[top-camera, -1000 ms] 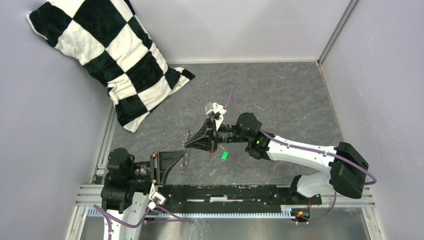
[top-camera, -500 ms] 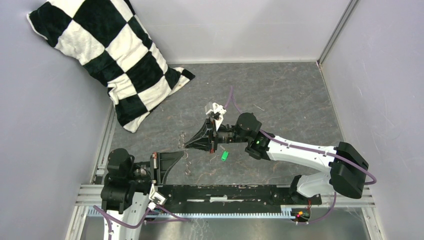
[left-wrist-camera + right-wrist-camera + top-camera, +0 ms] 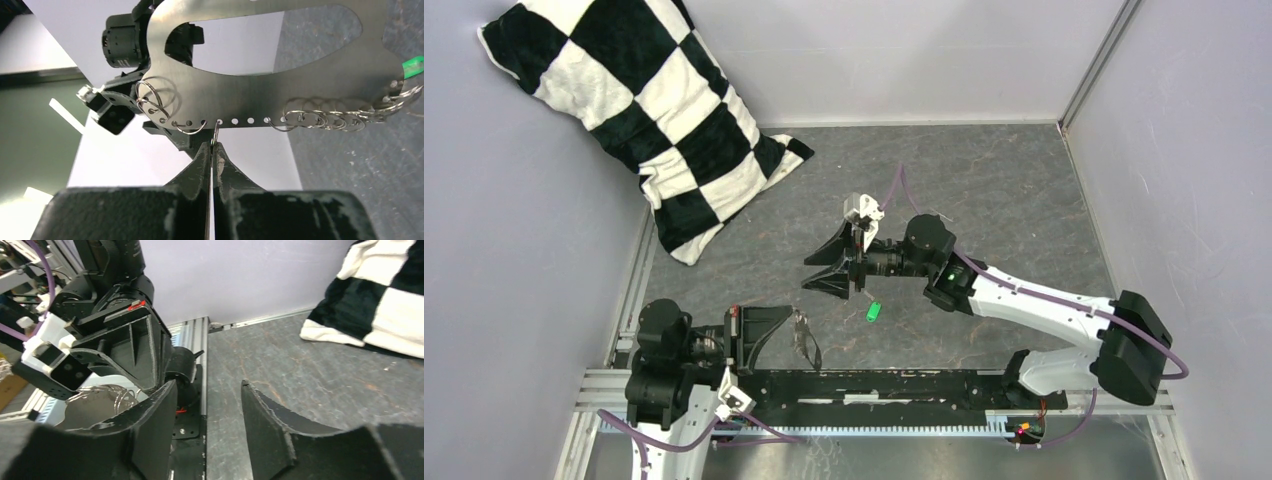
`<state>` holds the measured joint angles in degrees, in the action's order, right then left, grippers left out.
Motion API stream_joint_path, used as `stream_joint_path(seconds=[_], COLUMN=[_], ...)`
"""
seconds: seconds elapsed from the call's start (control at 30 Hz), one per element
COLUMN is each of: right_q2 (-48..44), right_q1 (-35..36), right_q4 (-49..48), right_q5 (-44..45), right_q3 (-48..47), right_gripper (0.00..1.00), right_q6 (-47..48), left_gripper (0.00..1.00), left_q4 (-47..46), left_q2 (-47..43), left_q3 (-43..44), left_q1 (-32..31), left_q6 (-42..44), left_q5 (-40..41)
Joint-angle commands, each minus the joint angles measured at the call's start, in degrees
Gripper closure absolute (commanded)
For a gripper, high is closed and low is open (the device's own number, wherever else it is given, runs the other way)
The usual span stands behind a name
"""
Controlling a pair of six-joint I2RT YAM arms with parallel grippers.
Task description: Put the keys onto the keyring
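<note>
My left gripper clenched on wire ring through keyring rim, flat brushed steel, punched holes, thin wire rings — my right gripper spread, empty.

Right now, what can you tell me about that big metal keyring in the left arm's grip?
The keyring is a flat, silvery metal loop with one big opening. A row of small holes runs along its lower edge, and thin wire rings are threaded through them towards both ends. It is held up on edge by a small wire ring through one of its holes, pinched by the shut left gripper.
</note>
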<state>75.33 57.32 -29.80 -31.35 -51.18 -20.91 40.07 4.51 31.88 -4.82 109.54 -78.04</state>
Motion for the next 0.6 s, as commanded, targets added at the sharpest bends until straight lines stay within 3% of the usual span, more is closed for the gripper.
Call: stream_joint_path(seconds=[0.0,0.17,0.23,0.33,0.37,0.53,0.57], right_q2=[-3.86,-6.68,-7.55,-8.52,-8.71,-7.07,-6.69], right_q1=[-0.52,-0.42,-0.14,0.79,1.27,4.54,4.98], right_q4=[5.89,12.31,12.84,13.51,13.45,17.08,17.94], right_q5=[3.14,5.85,5.11,5.01,4.89,6.64,7.02], right_q3=[-3.81,-6.83,-7.34,-6.72,-6.37,-7.62,-7.96], right_gripper=[0.41,0.29,0.21,0.16,0.16,0.17,0.18], right_q6=[7.44,15.6,17.41,18.97,19.37,25.53,27.17], left_gripper=[0.98,0.98,0.98,0.98,0.98,0.98,0.98], left_q4=[-2.32,-0.69,2.73,10.12,13.42,41.95,43.59], left_q2=[0.22,2.13,4.77,10.16,12.61,29.13,31.83], left_q3=[2.09,2.81,4.18,7.09,8.42,16.65,18.06], left_q1=[0.46,0.51,0.51,0.47,0.45,0.42,0.2], left_q6=[-11.26,-17.33,-17.33,-16.77,-15.69,7.39,5.5], left_q5=[-1.66,0.34,0.92,3.15,4.39,11.59,12.32])
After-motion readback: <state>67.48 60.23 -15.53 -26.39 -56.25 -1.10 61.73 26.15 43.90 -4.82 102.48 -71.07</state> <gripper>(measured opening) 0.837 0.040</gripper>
